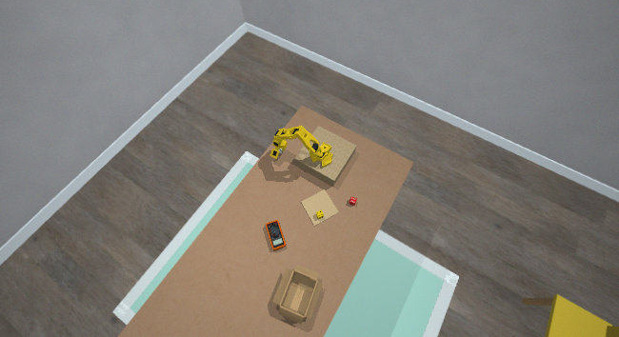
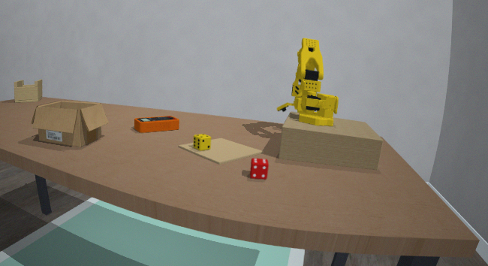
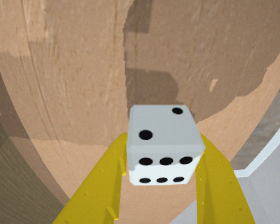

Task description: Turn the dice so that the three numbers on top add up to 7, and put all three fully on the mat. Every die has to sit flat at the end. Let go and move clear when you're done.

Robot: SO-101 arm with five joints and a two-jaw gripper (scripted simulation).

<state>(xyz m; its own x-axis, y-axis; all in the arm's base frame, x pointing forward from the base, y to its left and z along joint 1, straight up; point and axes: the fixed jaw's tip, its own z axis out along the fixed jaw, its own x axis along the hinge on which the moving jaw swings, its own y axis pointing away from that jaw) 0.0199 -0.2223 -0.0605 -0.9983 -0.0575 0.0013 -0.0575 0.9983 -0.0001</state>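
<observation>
My gripper [image 3: 163, 163] is shut on a white die [image 3: 164, 144], near the far left corner of the table; it also shows in the top view [image 1: 277, 152]. The die shows two pips on its upper face and six on the face toward the camera. A yellow die [image 1: 320, 214] [image 2: 202, 141] sits flat on the tan mat [image 1: 319, 207] [image 2: 221, 149], near the mat's front edge. A red die [image 1: 352, 201] [image 2: 259, 168] sits flat on the table, off the mat to its right. The held die is hidden in the exterior view.
The arm's base stands on a wooden block [image 1: 328, 158] [image 2: 329, 141]. An orange meter [image 1: 275, 234] [image 2: 156, 123] and an open cardboard box [image 1: 297, 294] [image 2: 67, 122] lie further along the table. The table edge is close under the gripper.
</observation>
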